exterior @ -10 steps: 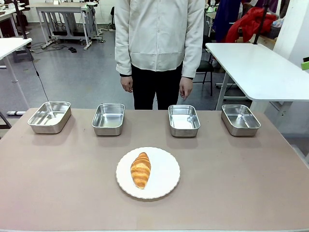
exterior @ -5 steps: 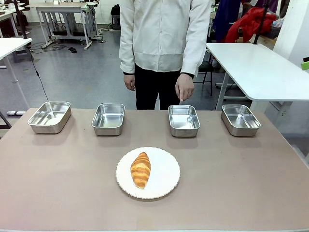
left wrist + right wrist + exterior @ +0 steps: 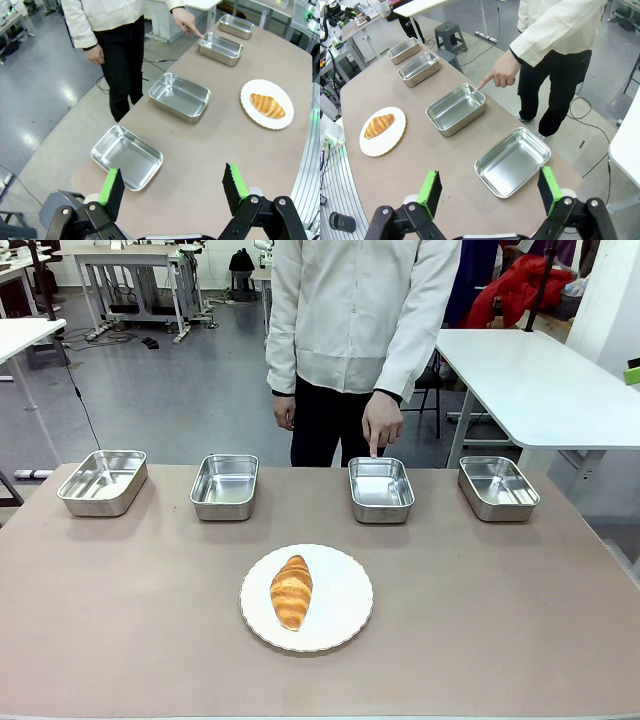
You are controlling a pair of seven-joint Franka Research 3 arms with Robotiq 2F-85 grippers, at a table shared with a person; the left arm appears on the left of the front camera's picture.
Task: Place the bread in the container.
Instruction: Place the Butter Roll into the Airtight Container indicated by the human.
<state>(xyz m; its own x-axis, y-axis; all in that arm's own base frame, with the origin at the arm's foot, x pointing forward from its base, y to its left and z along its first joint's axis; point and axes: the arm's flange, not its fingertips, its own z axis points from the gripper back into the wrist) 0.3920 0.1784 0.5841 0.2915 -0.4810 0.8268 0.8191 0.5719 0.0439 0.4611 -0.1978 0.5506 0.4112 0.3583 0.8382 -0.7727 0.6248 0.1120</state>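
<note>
The task has not begun. The bread (image 3: 291, 591), a golden croissant, lies untouched on a round white plate (image 3: 345, 605) on the table (image 3: 500, 620). The container (image 3: 381, 512), one of four steel pans in a row along the table's far edge, is empty. The person's hand (image 3: 381, 426) hangs just above its far rim with one finger pointing down at it, which seems to mark it as the pan to fill.

The left gripper (image 3: 172, 175) has its jaws spread wide and holds nothing. It hovers above the table's end, with one pan just ahead of it. The bread is well ahead, off toward the finger on the picture's right. The container is farther off, two pans beyond the nearest.

The right gripper (image 3: 488, 177) is likewise spread and empty. A pan sits just ahead of it, the container is next beyond that, and the bread lies off toward the finger on the picture's left.

Everything remains to do: reaching the bread, grasping it, carrying it across and releasing it inside the container.
</note>
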